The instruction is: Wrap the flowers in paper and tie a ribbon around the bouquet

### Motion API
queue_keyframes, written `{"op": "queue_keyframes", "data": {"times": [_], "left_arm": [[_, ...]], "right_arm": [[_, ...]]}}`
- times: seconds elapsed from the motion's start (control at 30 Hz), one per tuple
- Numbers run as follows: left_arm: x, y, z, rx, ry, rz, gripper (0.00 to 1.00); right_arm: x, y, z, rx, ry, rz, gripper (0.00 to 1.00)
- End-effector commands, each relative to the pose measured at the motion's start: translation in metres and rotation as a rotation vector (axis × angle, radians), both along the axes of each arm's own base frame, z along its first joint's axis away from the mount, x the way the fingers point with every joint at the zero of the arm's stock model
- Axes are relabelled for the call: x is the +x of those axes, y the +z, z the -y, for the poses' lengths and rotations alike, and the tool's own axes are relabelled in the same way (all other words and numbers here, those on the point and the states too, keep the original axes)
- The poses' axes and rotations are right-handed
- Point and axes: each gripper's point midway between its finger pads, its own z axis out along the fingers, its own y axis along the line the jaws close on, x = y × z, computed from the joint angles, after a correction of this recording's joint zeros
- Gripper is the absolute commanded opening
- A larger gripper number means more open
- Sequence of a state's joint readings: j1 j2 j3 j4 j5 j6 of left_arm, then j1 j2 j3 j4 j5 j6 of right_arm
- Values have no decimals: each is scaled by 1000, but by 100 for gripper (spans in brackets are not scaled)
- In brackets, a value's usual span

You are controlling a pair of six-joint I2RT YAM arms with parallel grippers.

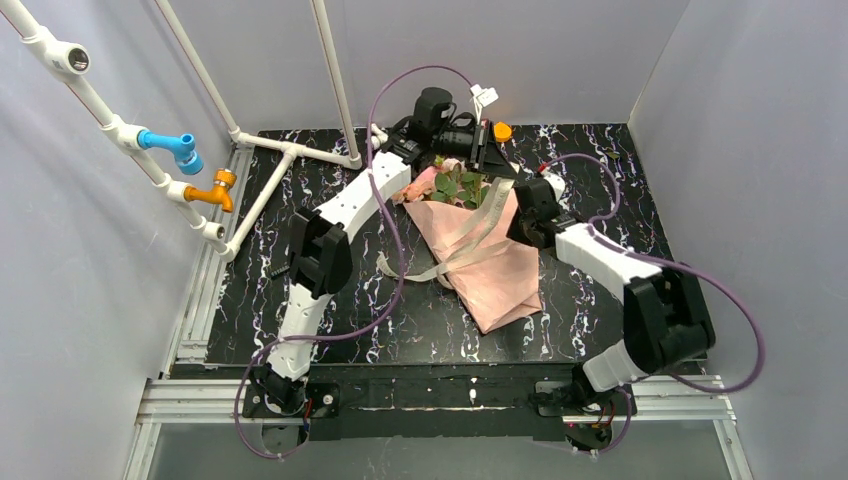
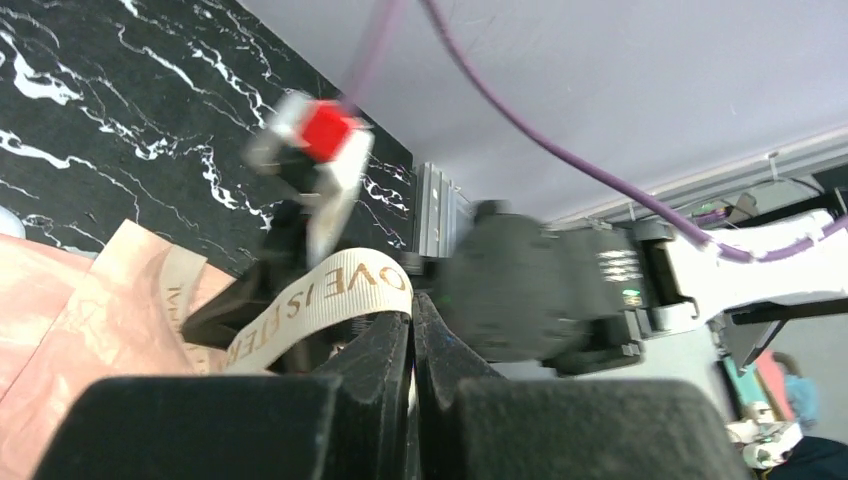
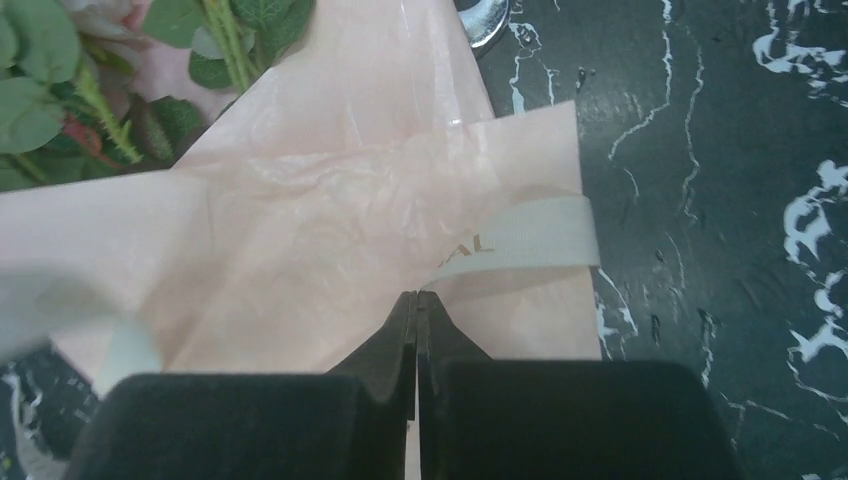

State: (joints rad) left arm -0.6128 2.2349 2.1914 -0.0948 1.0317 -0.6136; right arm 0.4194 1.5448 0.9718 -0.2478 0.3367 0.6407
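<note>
While two arms are reaching over one bouquet [image 1: 500, 290], one ribbon [image 1: 450, 265] is trailing across its pink paper [image 1: 440, 225].
The left gripper [image 2: 410, 305] is pinching the ribbon by the flowers [image 1: 450, 185]. The right gripper [image 3: 416, 300] is pressing its fingers together beside a ribbon end, grip unclear. The bouquet is lying mid-table [image 1: 400, 335].

The black, white-veined counter [image 1: 420, 330] is carrying the bouquet [image 1: 480, 240] at its middle, the paper [image 1: 505, 295] tip pointing near and the flowers [image 1: 450, 185] facing far. The ribbon [image 1: 450, 264] is crossing the paper, 1 tail trailing onto the counter at the left. A white pipe frame [image 1: 290, 150] is sitting far left.
</note>
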Motion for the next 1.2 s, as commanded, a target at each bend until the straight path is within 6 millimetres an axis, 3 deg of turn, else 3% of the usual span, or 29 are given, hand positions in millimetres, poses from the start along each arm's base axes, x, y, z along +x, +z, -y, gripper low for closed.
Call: {"op": "queue_keyframes", "data": {"times": [0.0,0.13,0.27,0.33,0.47,0.57,0.6,0.73,1.03,1.1,1.17], "left_arm": [[5,-17,13,-29,-25,-144,0],[16,-38,22,-1,6,-266,0],[17,-47,26,11,7,-319,1],[29,-55,20,28,58,-346,6],[57,-78,-6,63,166,-494,30],[59,-93,-22,111,190,-548,58],[59,-96,-28,139,210,-547,71],[65,-102,-61,325,349,-387,96],[74,-109,-142,721,579,-100,98],[75,-108,-153,769,620,-52,92],[72,-107,-149,771,604,-20,81]], "right_arm": [[-1,40,-4,66,46,166,1],[-12,49,-3,109,64,241,1],[-14,54,-8,154,87,286,1],[-13,53,-11,167,94,285,1],[-6,53,-16,170,98,275,1],[-1,54,-19,172,98,275,1],[1,55,-20,173,99,276,1],[7,58,-20,166,89,286,1],[18,60,-24,155,94,284,1],[18,58,-24,155,98,280,1],[19,58,-24,155,96,280,1]]}}
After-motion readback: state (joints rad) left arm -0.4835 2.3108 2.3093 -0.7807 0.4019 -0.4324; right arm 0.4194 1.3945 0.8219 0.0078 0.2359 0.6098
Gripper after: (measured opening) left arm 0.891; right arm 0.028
